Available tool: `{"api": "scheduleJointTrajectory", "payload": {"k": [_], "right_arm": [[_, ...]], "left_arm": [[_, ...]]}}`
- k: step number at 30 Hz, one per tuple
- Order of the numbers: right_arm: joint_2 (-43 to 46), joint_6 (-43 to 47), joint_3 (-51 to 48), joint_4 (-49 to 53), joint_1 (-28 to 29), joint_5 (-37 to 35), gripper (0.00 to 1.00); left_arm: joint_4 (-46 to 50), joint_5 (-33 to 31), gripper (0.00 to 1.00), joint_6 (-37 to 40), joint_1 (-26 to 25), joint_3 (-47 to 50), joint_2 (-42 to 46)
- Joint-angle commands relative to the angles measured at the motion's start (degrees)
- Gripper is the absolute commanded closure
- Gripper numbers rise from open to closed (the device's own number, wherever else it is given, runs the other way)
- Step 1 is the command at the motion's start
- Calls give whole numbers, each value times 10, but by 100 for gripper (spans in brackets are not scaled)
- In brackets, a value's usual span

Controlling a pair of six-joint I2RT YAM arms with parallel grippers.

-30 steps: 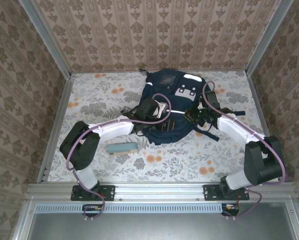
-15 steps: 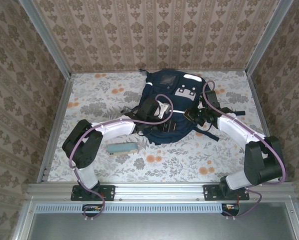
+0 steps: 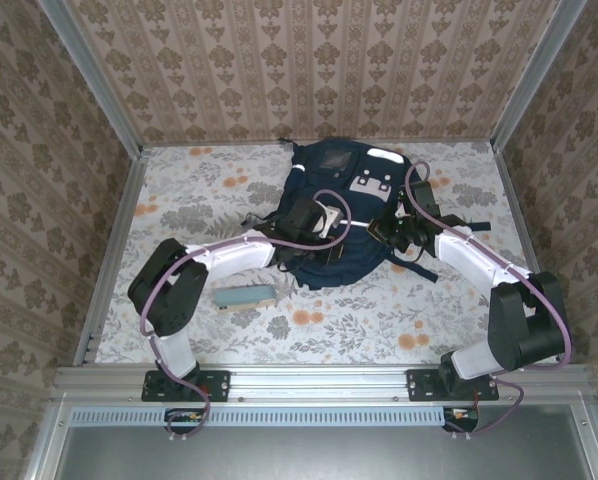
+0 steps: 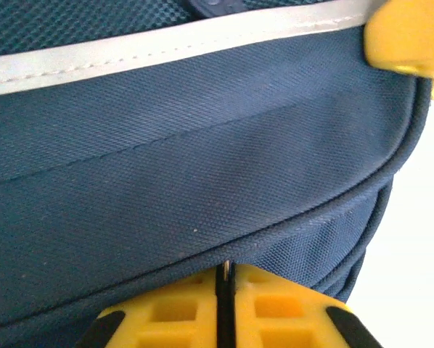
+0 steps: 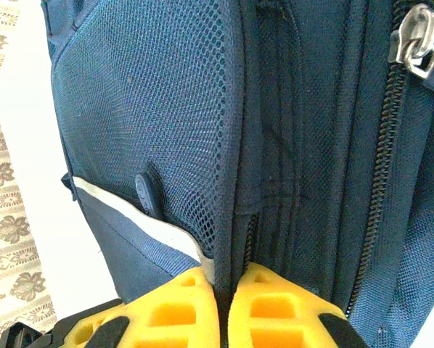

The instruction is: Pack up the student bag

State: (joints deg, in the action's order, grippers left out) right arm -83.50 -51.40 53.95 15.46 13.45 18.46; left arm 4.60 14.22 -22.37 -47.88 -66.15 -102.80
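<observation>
**Student bag (image 3: 309, 175) pinched from both sides**

The left gripper (image 4: 226, 281) has its fingers pressed together on a thin sliver at the bag's piped seam. The right gripper (image 5: 225, 279) nips the mesh pocket (image 5: 152, 109) edge. The bag lies flat mid-table, reaching the far edge.

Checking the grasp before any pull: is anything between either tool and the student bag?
Nothing visible. The left tool is shut on a seam of the student bag, the right tool on its mesh edge.

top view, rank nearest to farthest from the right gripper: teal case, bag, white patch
1. bag, pinched by the right gripper
2. white patch, just beyond it on the bag's front
3. teal case, far off to the left on the table
</observation>
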Motion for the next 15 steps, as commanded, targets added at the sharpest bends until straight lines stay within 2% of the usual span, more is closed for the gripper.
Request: {"api": "scheduleJointTrajectory", "payload": {"k": [1, 5, 9, 12, 15], "right_arm": [[18, -1, 21, 14, 2, -6, 95], [33, 17, 20, 41, -10, -55, 96], [34, 37, 13, 45, -45, -68, 97], [19, 50, 16, 41, -70, -63, 97], [3, 62, 31, 51, -73, -53, 96]], "left_arm": [[25, -73, 98, 13, -2, -9, 7], [34, -140, 100, 1, 7, 12, 29], [25, -165, 100, -23, 35, 45, 52], [6, -141, 100, -28, 57, 67, 61], [-71, -72, 100, -26, 67, 103, 62]]}}
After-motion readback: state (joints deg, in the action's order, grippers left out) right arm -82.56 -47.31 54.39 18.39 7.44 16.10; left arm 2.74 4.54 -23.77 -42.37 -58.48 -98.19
